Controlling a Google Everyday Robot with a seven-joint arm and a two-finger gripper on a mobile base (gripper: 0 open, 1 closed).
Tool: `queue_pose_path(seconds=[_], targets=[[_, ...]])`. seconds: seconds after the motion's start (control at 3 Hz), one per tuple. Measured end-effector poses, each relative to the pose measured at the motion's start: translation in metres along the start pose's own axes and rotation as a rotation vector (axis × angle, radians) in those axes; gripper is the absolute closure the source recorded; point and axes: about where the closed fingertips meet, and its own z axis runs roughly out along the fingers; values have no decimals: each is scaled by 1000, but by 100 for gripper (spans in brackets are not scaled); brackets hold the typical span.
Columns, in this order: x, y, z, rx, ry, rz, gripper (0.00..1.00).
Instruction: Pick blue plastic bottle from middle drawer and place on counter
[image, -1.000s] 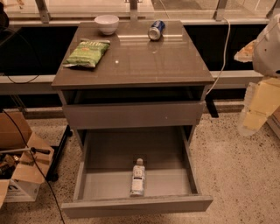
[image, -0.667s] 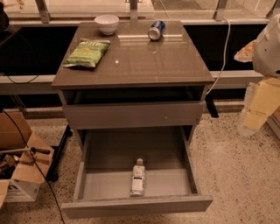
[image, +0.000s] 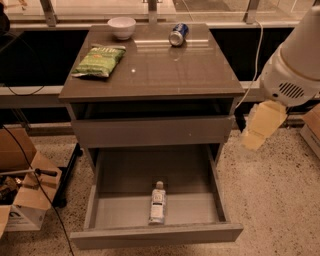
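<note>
A blue plastic bottle (image: 158, 204) lies on its side on the floor of the pulled-out middle drawer (image: 155, 234), about midway between the drawer's left and right walls. Its base is just beside the front wall and its white cap points toward the back.

The robot's gripper (image: 262, 125), a pale cream piece under the white arm housing (image: 292, 70), hangs in the air off the cabinet's right edge. It is level with the top drawer (image: 152, 131) and well apart from the bottle. Whether it is clenched or released cannot be told from this view.

On the counter (image: 165, 75), a white bowl (image: 122, 27) sits near the back-left corner and a blue soda can (image: 178, 34) lies on its side along the back edge. A green snack bag (image: 99, 60) rests flat beside the left edge.

An open cardboard box (image: 25, 195) stands on the speckled floor (image: 270, 200) to the cabinet's left, and a white cable (image: 258, 50) trails down behind the counter's back-right corner.
</note>
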Motion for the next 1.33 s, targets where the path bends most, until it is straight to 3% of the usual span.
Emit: queue_pose_path(seconds=[0.67,1.0,1.33], targets=[[6,-9,92,-11,97,226,0],[15,-4,141,-67,110,353,0],[15,-4,145,-71,112,373,0]])
